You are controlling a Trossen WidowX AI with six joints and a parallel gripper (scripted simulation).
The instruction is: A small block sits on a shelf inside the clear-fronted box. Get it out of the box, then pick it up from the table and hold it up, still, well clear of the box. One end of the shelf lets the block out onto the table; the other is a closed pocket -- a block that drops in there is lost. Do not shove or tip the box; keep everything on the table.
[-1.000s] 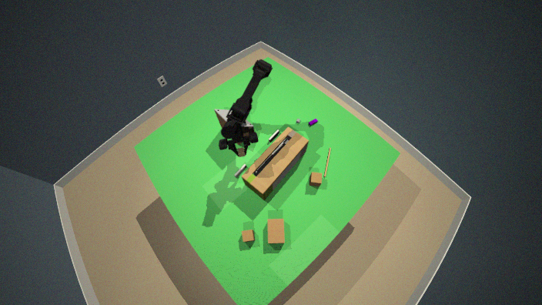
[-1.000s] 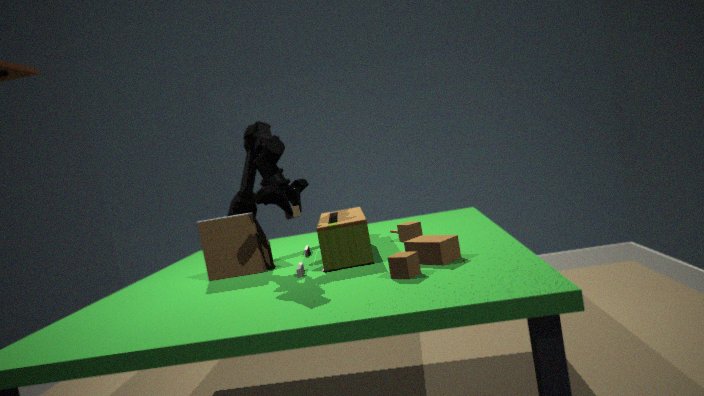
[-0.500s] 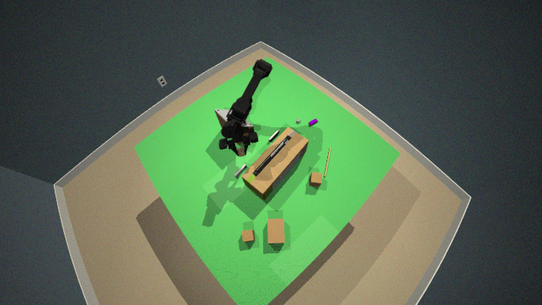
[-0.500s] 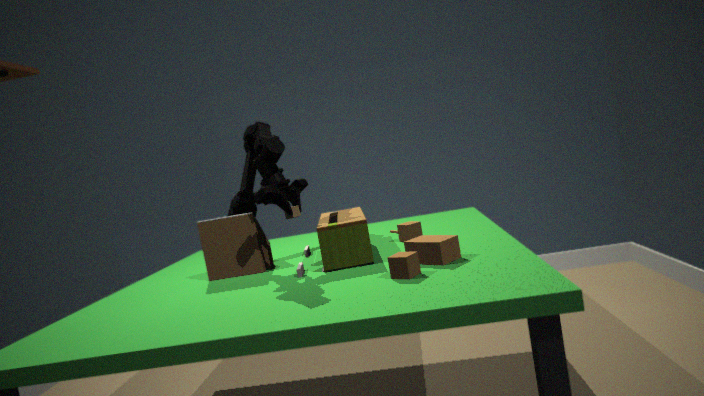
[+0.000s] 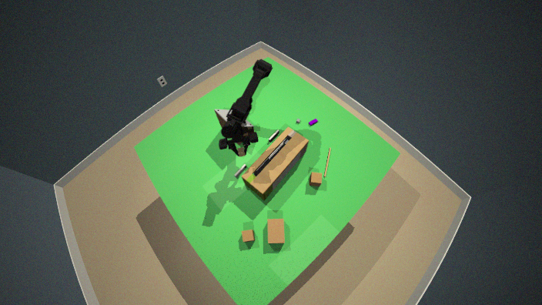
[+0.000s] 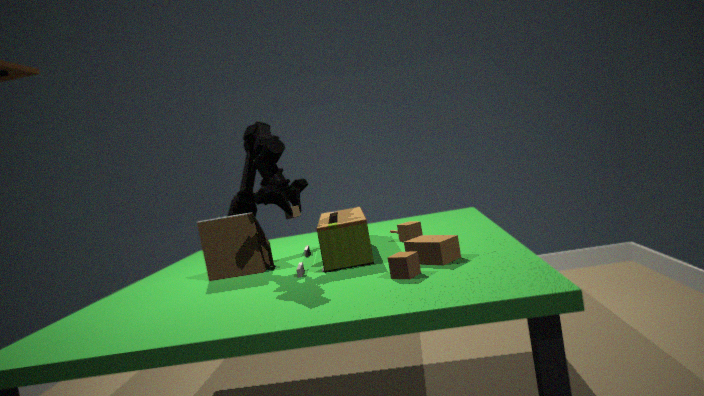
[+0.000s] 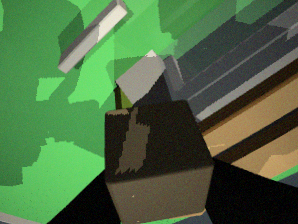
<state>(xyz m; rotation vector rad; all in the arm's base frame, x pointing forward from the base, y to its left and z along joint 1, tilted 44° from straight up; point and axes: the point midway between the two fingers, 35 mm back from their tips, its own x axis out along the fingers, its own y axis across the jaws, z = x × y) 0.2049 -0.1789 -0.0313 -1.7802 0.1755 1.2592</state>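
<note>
My gripper [image 5: 241, 151] [image 6: 294, 212] is shut on a small tan-brown block [image 7: 157, 145]. The block hangs in the air above the green table, on the box's left side in the top and exterior views, with a gap to the box. In the exterior view it is about level with the box's top. The box [image 5: 291, 154] [image 6: 345, 247] [image 7: 250, 141] stands upright on the table and has a long dark slot in its wooden top. Its inside is mostly hidden. In the wrist view the block fills the lower middle and covers the fingertips.
A tall brown panel-like obstacle [image 6: 230, 247] stands left of the box, close to the arm. Two pale bars [image 5: 240, 170] [image 5: 273, 135] lie between arm and box. Several brown blocks, including a large one [image 5: 276, 231], a thin stick [image 5: 327, 162] and a purple piece [image 5: 313, 122] lie around the box.
</note>
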